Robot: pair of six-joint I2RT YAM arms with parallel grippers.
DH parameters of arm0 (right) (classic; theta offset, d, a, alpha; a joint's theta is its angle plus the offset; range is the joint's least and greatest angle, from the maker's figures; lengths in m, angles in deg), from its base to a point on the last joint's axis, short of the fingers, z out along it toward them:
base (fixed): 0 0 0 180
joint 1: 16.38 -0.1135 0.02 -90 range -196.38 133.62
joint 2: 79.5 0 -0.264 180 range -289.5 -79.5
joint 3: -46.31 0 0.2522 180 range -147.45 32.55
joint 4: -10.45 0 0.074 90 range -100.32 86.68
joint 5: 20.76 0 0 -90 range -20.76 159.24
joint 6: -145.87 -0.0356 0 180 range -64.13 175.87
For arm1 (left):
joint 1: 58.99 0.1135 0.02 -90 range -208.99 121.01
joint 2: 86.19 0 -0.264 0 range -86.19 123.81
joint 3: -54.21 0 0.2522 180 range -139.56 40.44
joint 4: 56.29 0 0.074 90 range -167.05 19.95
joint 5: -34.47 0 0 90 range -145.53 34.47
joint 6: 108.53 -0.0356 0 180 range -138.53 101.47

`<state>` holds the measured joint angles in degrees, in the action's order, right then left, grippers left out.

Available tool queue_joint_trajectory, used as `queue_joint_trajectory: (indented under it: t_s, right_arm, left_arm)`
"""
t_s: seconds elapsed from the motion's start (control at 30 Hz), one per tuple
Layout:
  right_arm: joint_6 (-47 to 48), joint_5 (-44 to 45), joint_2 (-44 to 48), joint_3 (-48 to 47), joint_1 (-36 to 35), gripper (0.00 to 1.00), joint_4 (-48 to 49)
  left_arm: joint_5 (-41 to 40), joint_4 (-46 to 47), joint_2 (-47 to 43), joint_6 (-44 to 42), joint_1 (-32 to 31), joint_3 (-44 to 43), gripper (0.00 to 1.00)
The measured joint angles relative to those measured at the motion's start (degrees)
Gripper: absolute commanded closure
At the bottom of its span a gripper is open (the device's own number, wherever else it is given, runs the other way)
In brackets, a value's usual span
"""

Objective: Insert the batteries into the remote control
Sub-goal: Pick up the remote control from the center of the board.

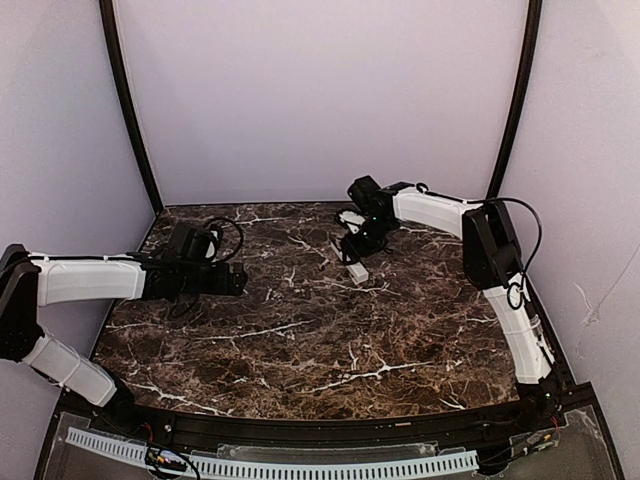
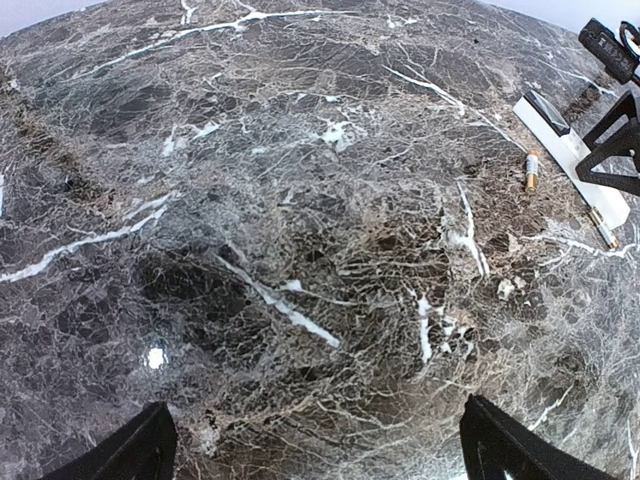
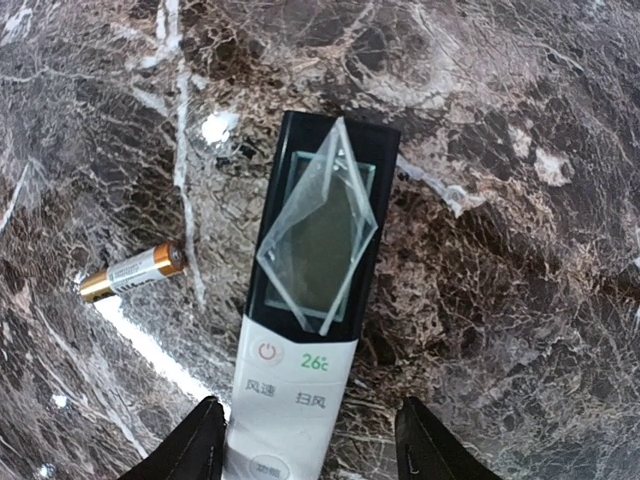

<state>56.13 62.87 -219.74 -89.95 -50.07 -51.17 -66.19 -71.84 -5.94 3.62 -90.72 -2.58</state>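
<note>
The remote control (image 3: 300, 340) lies face up on the marble, white button part near me, dark screen end far, with a loose clear film on the screen. My right gripper (image 3: 310, 450) is open and straddles its white part, one finger on each side. One battery (image 3: 135, 270) lies to the left of the remote. In the left wrist view the remote (image 2: 570, 150) sits at the far right with two batteries (image 2: 532, 168) (image 2: 602, 228) beside it. My left gripper (image 2: 315, 460) is open and empty over bare marble. In the top view the remote (image 1: 357, 270) lies under the right gripper (image 1: 360, 240).
The dark marble table (image 1: 300, 330) is walled by pale panels at the back and sides. The left gripper (image 1: 235, 280) hovers at the middle left, well apart from the remote. The right arm's black fingers (image 2: 615, 150) overlap the remote in the left wrist view.
</note>
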Motion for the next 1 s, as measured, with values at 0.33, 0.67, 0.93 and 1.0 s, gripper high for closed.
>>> queue_joint_trajectory:
  t_s: [0.33, 0.67, 0.93, 1.0]
  right_arm:
    - [-0.09, 0.20, -1.97, -1.57, -0.15, 0.62, -0.02]
    - [-0.09, 0.11, -2.08, -2.32, -0.13, 0.94, -0.26]
    - [-0.11, -3.19, 0.07, -1.70, 0.55, 0.99, 0.22]
    - [-0.09, -4.55, 2.64, -0.76, 0.61, 0.99, 0.57]
  left_arm:
    - [-1.92, -0.02, 0.00, -0.02, 0.00, 0.13, 0.00]
    - [-2.32, -0.04, 0.00, -0.02, 0.00, 0.13, 0.00]
    - [-1.75, 1.22, -4.46, -1.60, 0.00, 0.59, 0.00]
    - [-0.83, 2.95, -7.28, -2.32, 0.00, 1.29, 0.00]
